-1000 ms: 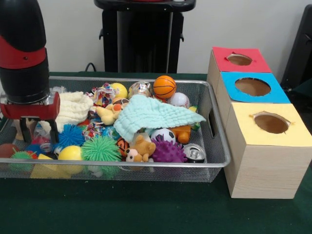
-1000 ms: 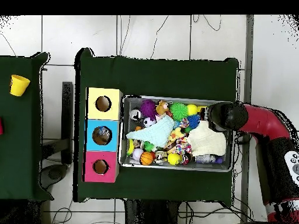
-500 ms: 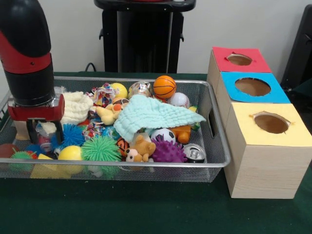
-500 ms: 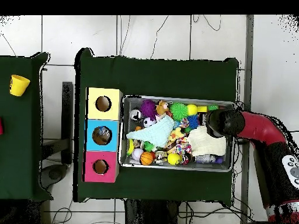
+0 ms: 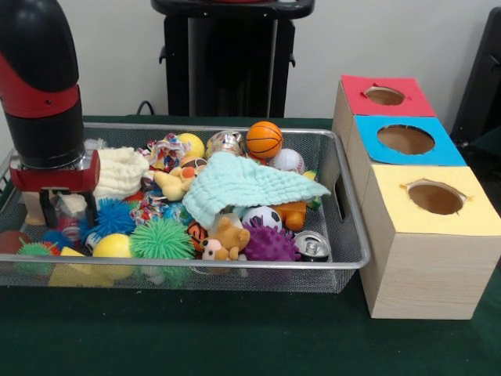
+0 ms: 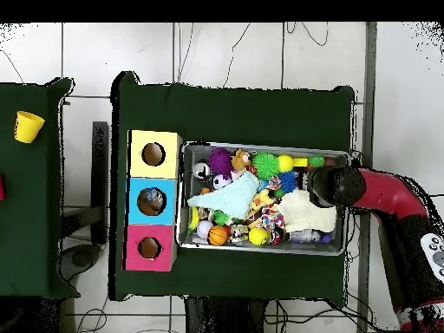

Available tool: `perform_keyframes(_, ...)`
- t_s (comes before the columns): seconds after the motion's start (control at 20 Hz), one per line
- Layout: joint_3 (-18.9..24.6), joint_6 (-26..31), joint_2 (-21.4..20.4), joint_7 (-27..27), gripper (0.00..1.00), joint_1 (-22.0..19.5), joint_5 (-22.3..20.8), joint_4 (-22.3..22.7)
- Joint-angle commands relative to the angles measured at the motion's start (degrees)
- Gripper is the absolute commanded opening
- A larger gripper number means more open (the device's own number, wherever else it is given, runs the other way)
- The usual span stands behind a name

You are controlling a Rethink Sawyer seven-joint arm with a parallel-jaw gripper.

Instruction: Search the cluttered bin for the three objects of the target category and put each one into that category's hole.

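The gripper [image 5: 69,218] sits low in the wire-mesh bin [image 5: 235,265] at its end farthest from the blue-surround hole [image 5: 405,139], beside the cream knitted cloth [image 5: 117,172]. Its black fingers [image 5: 48,211] bracket a pale, partly clear object, though contact cannot be told. A crushed bottle [image 6: 305,236] lies along the bin's robot-side wall.

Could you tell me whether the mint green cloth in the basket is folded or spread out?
Spread out: the mint green cloth drapes loosely over several toys.
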Motion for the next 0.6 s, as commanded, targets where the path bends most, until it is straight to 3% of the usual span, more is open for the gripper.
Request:
perform_keyframes(0.05, -1.5, 0.8, 3.0, -10.4, 1.00, -1.5, -4.7, 1.8)
perform_keyframes(0.6, -2.0, -1.2, 4.8, -10.2, 1.00, -1.9, -6.2, 0.8)
